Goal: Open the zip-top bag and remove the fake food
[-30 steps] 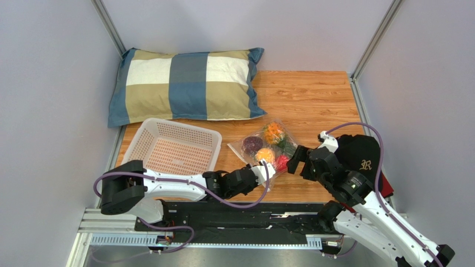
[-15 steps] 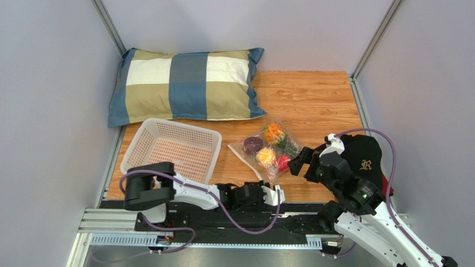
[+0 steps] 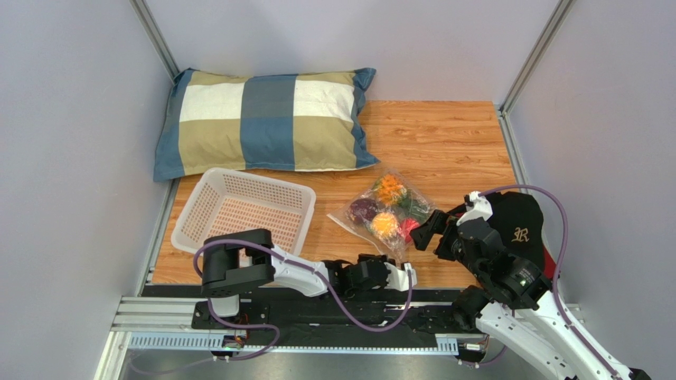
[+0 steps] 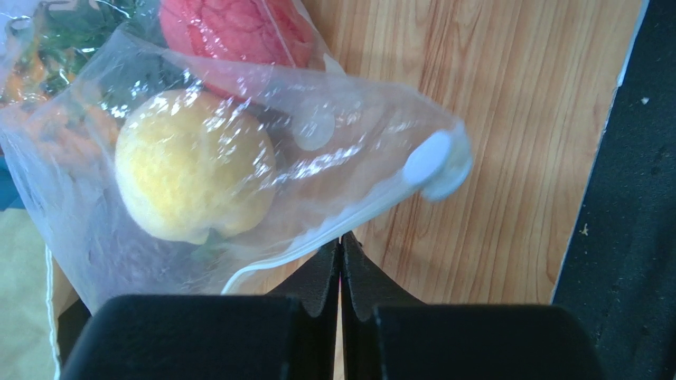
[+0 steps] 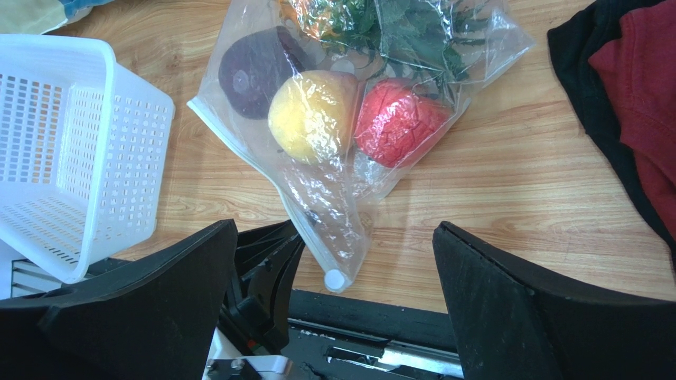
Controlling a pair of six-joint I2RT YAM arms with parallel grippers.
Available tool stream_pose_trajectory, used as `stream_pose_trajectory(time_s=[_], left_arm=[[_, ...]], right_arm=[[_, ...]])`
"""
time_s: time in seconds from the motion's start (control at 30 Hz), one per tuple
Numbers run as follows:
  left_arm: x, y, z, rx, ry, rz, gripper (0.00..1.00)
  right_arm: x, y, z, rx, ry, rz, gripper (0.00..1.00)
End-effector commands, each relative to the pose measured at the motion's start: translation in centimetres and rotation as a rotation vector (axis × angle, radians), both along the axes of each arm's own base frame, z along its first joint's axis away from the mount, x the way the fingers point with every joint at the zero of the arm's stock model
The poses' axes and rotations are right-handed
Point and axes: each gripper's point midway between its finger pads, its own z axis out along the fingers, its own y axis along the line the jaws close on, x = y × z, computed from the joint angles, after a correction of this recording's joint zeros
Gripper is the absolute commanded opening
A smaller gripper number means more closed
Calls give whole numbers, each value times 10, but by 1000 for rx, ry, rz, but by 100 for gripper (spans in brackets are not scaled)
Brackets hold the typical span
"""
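The clear zip-top bag [image 3: 389,212] lies on the wooden table with the fake food inside: a yellow-orange fruit [image 5: 312,115], a red berry [image 5: 397,123], a dark purple piece [image 5: 254,71], a green sprig [image 5: 420,32] and an orange frilly piece [image 5: 325,16]. My left gripper [image 4: 341,241] is shut, its tips pinching the white zip strip [image 4: 262,265] near the bag's near corner. It also shows in the top view [image 3: 406,273]. The white slider [image 4: 432,162] sits at the corner end. My right gripper [image 5: 335,229] is wide open above the bag's near corner, empty.
A white perforated basket [image 3: 246,210] stands left of the bag. A checked pillow [image 3: 266,119] lies at the back. A black and red cloth [image 3: 516,226] lies right of my right gripper. The table's black near edge [image 4: 619,237] is just beside the slider.
My left gripper has drawn back towards the near edge and to the right. The bag's near corner has stretched with it and the bag has shifted slightly right. My right gripper has barely moved.
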Motion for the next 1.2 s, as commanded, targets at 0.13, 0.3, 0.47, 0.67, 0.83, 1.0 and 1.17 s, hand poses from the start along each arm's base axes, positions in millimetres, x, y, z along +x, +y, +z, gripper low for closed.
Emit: stream_pose_trajectory(time_s=[0.13,0.3,0.47,0.67,0.83,1.0,1.17], left_arm=[[-11,-3,93,-283,151,-56,0],[-27,19,96,-287,289,-47,8],[-36,28,120,-444,573,33,81],[-53,28,149,-534,713,42,79],[-60,40,159,-564,690,-21,61],[-66,48,175,-568,633,-110,59],[-61,54,175,-551,530,-158,73]], right_arm=[[10,-8,30,44,-154,-33,100],[11,-13,34,49,-179,-57,100],[9,-9,1,20,26,-127,100],[-7,20,-48,63,222,-48,100],[-19,38,-89,139,308,5,96],[-6,54,-104,209,263,23,87],[15,56,-107,230,206,-25,72]])
